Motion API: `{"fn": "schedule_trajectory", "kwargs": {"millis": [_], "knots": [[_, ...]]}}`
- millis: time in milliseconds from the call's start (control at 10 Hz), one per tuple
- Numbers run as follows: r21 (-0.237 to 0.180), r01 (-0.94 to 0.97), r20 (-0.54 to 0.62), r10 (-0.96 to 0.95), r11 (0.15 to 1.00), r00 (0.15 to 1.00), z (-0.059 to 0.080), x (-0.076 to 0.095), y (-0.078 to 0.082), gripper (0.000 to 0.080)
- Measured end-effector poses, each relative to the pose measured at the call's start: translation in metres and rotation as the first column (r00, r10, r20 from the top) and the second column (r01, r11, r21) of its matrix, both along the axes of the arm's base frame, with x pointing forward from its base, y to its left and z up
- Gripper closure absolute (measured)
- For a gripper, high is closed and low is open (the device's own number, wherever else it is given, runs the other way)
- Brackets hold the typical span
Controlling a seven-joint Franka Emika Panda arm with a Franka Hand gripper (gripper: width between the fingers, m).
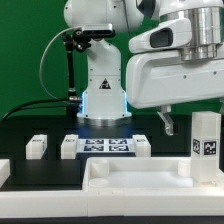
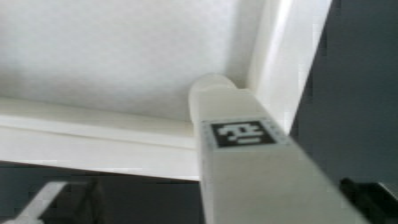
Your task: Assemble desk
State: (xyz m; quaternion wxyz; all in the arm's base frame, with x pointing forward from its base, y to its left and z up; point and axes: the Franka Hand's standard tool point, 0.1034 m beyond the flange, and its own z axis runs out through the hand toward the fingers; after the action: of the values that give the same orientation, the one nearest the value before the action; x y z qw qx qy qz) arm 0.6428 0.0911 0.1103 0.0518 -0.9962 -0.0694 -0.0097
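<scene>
The desk's white rimmed top (image 1: 120,185) lies at the front of the table and fills the upper left of the wrist view (image 2: 125,60). One square white leg (image 1: 205,140) with a marker tag stands upright at the corner of the top on the exterior view's right. In the wrist view this leg (image 2: 249,150) rises from the corner between my fingers. My gripper (image 2: 210,208) hangs over the leg and straddles it. A dark gap shows between one finger (image 2: 50,205) and the leg, so the jaws stand open. One finger (image 1: 166,122) shows under the hand in the exterior view.
The marker board (image 1: 105,147) lies behind the desk top. Loose white legs lie beside it: two on the exterior view's left (image 1: 37,145) (image 1: 69,146) and one to its right (image 1: 141,147). The arm's base (image 1: 100,95) stands behind, with a black cable at its left.
</scene>
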Motion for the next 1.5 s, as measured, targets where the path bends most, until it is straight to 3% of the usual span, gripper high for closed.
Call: {"fn": "schedule_trajectory", "kwargs": {"millis": [100,300,400,500,900,1200,1500], "knots": [[0.001,0.004,-0.002,-0.004,1.000,1.000,-0.0001,0.0001,0.0016,0.0150],[0.002,0.024,-0.004,-0.024,1.000,1.000,-0.0005,-0.0002,0.0020,0.0400],[0.005,0.114,-0.014,-0.114,0.993,0.993,-0.0005,-0.0004,0.0031,0.0400],[0.005,0.160,-0.020,-0.160,0.987,0.987,-0.0005,-0.0004,0.0034,0.0512],[0.000,0.397,-0.048,-0.396,0.918,0.917,-0.0007,-0.0009,0.0055,0.0512],[0.002,0.710,-0.073,-0.708,0.705,0.703,-0.0016,0.0007,0.0098,0.0512],[0.020,0.949,-0.150,-0.937,0.316,0.315,-0.0026,-0.0011,0.0094,0.0511]]}}
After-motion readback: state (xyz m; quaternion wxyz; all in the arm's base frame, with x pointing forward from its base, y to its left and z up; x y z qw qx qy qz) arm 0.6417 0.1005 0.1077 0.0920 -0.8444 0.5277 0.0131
